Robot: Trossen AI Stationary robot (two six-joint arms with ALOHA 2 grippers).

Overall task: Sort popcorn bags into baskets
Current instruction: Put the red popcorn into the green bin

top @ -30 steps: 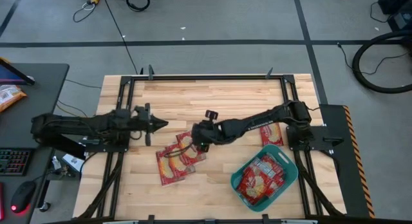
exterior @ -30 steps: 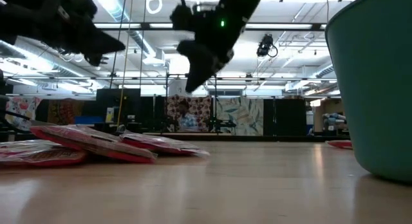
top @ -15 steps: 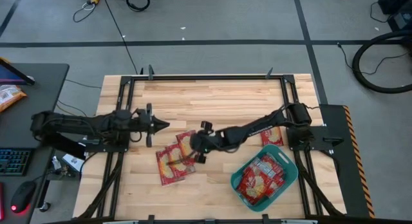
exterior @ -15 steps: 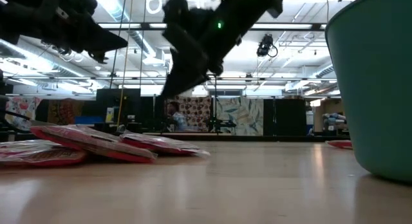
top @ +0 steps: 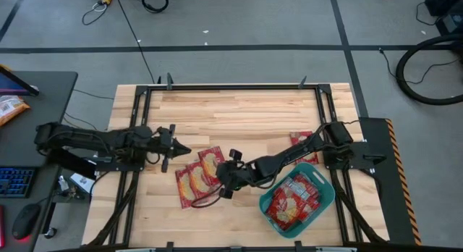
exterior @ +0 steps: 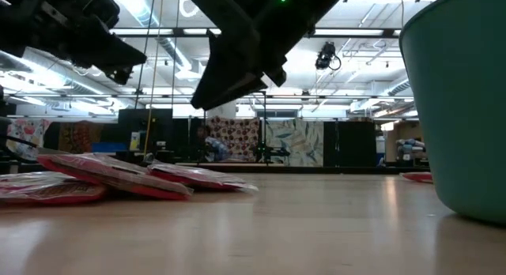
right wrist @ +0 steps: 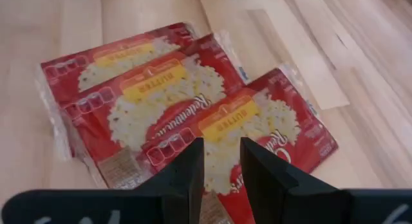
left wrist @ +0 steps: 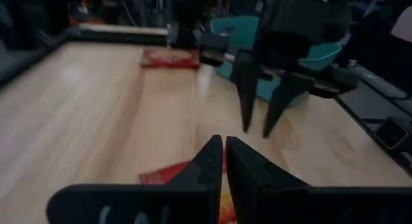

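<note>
A: What is being shown from overhead that the other cameras are missing?

B: The whole layout is being shown. A teal-green rectangular plastic tub with rounded corners is being seen on the pale wooden slatted table, and several flat red glossy popcorn packets are lying inside it. Three more overlapping red packets are lying flat on the boards, well apart from the tub, and a single red packet is lying near the right arm's base.

A: Where are the grippers being held?

B: The right gripper is being held above the edge of the three-packet pile. The left gripper is being held just beside that pile, over bare wood.

A: What is being added by the wrist cameras?

B: In the right wrist view, the right gripper is being seen with its dark fingers slightly apart and nothing between them, over the topmost packet, whose yellow label and white popcorn picture are legible only here. In the left wrist view, the left gripper is being shown with its pointed fingers nearly together, gripping nothing.

A: And the table-level camera?

B: The pile's slim profile and the tub's smooth curved wall are being shown.
</note>
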